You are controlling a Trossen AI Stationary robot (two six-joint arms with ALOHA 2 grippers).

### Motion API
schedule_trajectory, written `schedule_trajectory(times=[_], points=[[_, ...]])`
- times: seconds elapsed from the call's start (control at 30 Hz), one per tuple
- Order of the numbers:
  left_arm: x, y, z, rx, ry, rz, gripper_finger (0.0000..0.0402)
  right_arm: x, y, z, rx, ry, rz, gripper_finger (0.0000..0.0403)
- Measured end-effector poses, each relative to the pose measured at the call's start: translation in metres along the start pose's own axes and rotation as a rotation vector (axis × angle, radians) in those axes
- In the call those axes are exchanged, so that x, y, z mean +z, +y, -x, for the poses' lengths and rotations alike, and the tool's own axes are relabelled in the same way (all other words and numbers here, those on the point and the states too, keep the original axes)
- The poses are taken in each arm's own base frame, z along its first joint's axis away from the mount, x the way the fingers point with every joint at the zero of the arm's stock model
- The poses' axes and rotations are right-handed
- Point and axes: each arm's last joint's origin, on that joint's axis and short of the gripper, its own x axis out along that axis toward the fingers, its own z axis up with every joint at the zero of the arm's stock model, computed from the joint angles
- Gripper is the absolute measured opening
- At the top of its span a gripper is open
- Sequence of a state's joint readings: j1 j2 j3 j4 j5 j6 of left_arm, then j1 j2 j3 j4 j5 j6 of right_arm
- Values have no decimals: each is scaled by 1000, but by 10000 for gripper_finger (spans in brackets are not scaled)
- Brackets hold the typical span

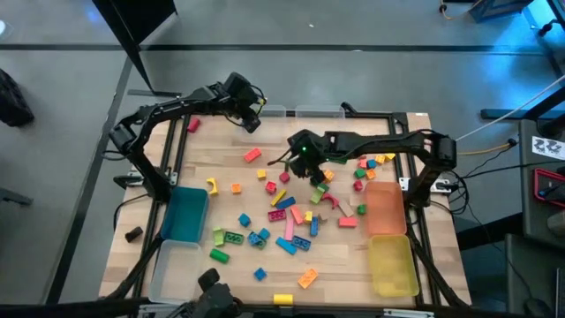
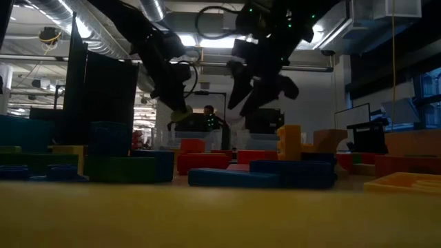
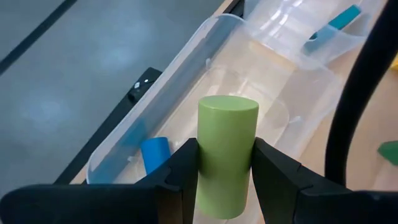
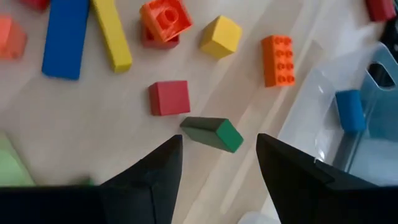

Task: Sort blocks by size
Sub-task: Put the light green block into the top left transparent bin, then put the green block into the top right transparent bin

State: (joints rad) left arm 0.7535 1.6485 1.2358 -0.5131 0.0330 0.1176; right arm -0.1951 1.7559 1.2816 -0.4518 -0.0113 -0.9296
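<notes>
While scattered across the wooden table (image 1: 190, 159), loads of mixed blocks (image 1: 287, 221) sitting mid-table, near the right gripper (image 4: 217, 155), hovering with fingers apart above a dark green block (image 4: 213, 134). Over by the clear bin (image 3: 249, 68), left gripper (image 3: 225, 171) clamped on a light green cylinder (image 3: 227, 155).

Dark jointed arms, black cables.
</notes>
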Motion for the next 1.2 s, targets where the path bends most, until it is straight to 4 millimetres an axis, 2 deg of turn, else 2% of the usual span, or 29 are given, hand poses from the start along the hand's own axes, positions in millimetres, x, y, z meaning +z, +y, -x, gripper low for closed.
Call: schedule_trajectory(times=[0.3,0.53,0.87,1.07,1.2], points=[[-5,2,-18,15,54,3,114,0,0,-4,-3,-11,188,207],[-8,2,-27,13,76,-39,116,1,-2,-4,-19,-21,198,207],[-6,2,-27,38,67,-4,206,1,-2,-4,-19,-20,228,207],[-5,2,-27,39,49,-13,213,1,-2,-5,-20,-19,326,207],[-5,2,-26,38,50,-12,208,-1,1,-17,4,-4,343,207]])
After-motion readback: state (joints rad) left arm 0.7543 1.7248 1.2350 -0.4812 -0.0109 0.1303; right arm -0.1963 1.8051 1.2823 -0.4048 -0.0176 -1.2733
